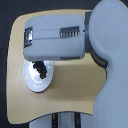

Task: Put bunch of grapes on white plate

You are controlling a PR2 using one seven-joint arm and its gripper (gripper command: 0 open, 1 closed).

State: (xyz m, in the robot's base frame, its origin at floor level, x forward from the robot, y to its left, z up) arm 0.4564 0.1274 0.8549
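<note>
The white plate (pixel 34 82) lies on the tan table, at the exterior view's lower left. A dark clump, the bunch of grapes (pixel 40 69), sits over the plate's upper part, just under the edge of the arm. Whether it rests on the plate or hangs just above it cannot be told. The arm's bulky grey forearm (pixel 55 37) stretches across the table's top half and covers the gripper. No finger shows apart from the dark clump.
The rounded tan table (pixel 75 85) is set against a black floor. The robot's grey shoulder and body (pixel 112 50) fill the exterior view's right side. A grey base part shows at the bottom edge.
</note>
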